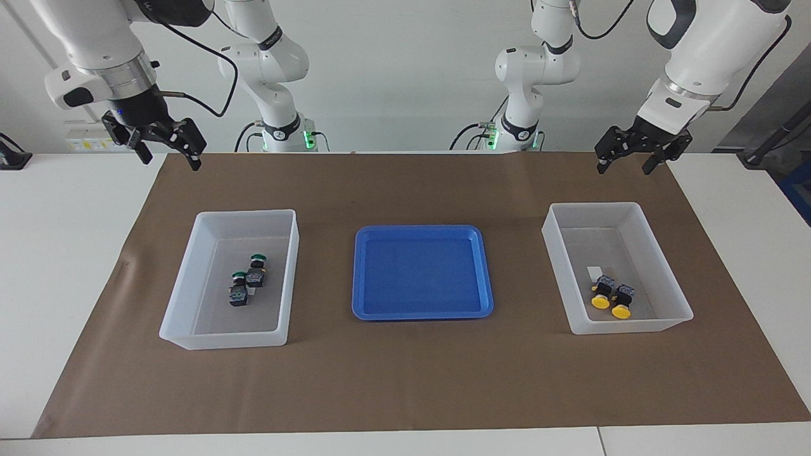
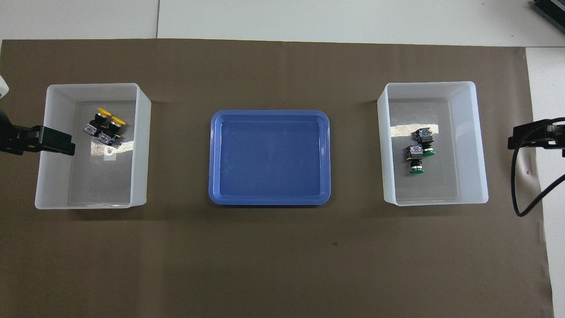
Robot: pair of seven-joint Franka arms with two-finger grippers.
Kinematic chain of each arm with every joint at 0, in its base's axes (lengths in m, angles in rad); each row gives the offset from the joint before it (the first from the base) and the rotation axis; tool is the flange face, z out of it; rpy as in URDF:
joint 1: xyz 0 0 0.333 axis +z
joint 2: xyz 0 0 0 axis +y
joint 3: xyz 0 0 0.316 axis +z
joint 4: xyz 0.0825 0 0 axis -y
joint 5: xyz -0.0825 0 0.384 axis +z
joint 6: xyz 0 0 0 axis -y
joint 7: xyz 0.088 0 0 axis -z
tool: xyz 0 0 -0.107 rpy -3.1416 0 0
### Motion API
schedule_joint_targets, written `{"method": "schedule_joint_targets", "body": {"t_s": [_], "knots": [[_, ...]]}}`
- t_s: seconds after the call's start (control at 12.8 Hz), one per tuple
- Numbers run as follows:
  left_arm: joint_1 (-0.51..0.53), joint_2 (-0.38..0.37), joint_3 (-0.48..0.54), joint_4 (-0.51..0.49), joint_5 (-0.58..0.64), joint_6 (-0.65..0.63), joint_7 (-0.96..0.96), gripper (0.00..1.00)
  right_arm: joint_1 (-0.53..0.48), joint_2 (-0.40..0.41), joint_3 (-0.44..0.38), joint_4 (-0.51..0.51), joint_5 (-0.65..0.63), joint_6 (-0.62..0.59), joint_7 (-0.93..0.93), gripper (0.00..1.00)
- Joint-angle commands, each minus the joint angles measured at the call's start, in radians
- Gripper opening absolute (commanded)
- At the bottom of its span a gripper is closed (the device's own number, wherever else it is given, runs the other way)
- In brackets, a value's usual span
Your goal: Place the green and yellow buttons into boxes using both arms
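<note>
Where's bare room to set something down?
The blue tray holds nothing. Brown mat is bare between tray and each bin. Crowded: green buttons mid-bin; yellow buttons at the end of their bin farthest from the robots.

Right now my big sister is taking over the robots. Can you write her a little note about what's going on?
Left gripper: jaws open, empty, raised near the yellow buttons' box.
Right gripper: jaws open, empty, raised near the green buttons' box.
Both yellow buttons lie side by side in the box at the left arm's end.
Both green buttons lie together in the box at the right arm's end.
Blue tray between the boxes holds nothing.
Done: all four buttons boxed. Left: nothing visible to move.
</note>
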Motion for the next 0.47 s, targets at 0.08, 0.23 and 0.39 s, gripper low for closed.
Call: {"method": "schedule_joint_targets", "body": {"t_s": [0.08,0.23,0.39], "knots": [[0.007,-0.011,-0.004,-0.007,0.003,0.014,-0.011,1.00,-0.001,-0.025,-0.005,-0.024,0.005,0.003,-0.020,1.00],[0.007,-0.011,-0.004,-0.008,0.003,0.016,-0.011,1.00,-0.002,-0.025,-0.005,-0.023,0.020,0.003,-0.022,1.00],[0.007,-0.012,-0.004,-0.010,0.003,0.014,-0.010,1.00,-0.002,-0.025,-0.005,-0.024,0.023,0.006,-0.019,1.00]]}}
